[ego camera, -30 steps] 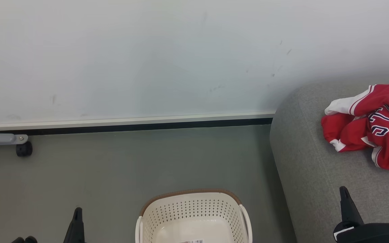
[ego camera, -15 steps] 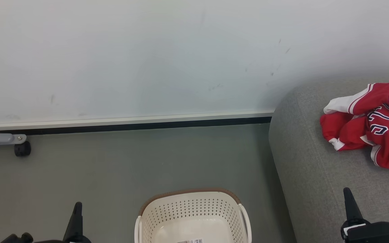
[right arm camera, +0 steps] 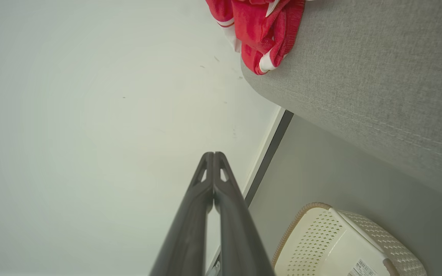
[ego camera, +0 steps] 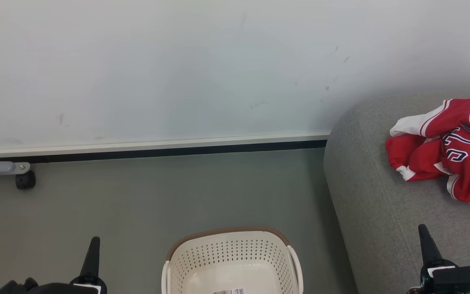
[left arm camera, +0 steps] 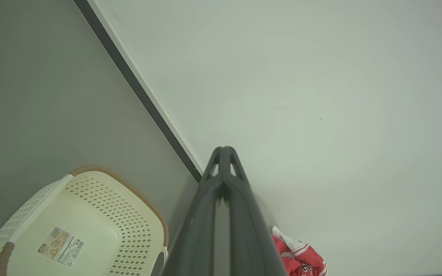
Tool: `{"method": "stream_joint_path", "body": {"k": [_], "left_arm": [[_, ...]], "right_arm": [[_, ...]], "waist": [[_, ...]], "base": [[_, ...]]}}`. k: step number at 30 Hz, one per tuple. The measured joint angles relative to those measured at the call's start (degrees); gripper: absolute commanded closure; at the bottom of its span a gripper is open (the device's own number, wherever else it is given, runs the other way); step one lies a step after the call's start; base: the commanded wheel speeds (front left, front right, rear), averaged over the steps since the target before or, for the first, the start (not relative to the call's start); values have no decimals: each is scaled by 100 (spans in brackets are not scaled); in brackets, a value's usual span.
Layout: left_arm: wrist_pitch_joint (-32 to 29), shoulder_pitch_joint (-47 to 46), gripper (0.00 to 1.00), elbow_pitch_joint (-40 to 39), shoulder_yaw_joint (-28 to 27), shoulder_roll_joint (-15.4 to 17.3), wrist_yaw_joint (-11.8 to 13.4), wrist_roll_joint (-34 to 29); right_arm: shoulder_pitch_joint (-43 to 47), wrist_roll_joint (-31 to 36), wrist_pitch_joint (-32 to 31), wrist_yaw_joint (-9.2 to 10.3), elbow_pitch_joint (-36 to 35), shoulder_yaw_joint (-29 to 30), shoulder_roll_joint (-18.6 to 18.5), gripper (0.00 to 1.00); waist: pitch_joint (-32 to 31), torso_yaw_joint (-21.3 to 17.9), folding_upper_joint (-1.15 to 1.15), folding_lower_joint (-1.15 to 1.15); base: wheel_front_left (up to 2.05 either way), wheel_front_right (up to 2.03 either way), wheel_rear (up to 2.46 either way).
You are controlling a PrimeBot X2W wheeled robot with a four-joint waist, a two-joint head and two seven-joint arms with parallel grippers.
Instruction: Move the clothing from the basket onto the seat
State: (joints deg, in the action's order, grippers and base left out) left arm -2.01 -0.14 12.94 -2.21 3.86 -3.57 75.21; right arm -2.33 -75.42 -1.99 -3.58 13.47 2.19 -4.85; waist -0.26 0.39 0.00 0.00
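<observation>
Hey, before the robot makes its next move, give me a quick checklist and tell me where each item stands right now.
1. Basket emptied: ok, with a label on its floor.
2. Clothing lying on the seat: ok.
3. Both garments there: cannot tell, it is one crumpled heap cut by the head view's edge.
4. Left gripper shut, empty: ok.
5. Right gripper shut, empty: ok.
</observation>
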Motion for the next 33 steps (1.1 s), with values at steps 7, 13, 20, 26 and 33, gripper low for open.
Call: {"method": "stream_joint_path", "body": {"k": [7, 13, 20, 26, 33], "left_arm": [[-143, -116, 100, 124, -96, -42, -107, 468], [-254, -241, 100, 222, -169, -76, -202, 913], [-408, -389, 100, 360, -276, -129, -307, 1493], [-448, -440, 100, 385, -299, -138, -349, 1645], [-447, -440, 100, 387, -300, -138, -349, 1649]], "right_arm": [[-87, -502, -124, -100, 112, 170, 63, 100], [-163, -916, -257, -172, 203, 313, 130, 100], [-221, -1506, -408, -305, 334, 505, 215, 100], [-289, -1601, -450, -325, 358, 543, 230, 100], [-289, -1601, -449, -325, 359, 543, 231, 100]], "waist": [[11, -12, 0, 0], [21, -23, 0, 0], [35, -38, 0, 0], [37, -40, 0, 0], [37, -40, 0, 0]], "base": [[0, 0, 0], [0, 0, 0], [0, 0, 0], [0, 0, 0], [0, 0, 0]]}}
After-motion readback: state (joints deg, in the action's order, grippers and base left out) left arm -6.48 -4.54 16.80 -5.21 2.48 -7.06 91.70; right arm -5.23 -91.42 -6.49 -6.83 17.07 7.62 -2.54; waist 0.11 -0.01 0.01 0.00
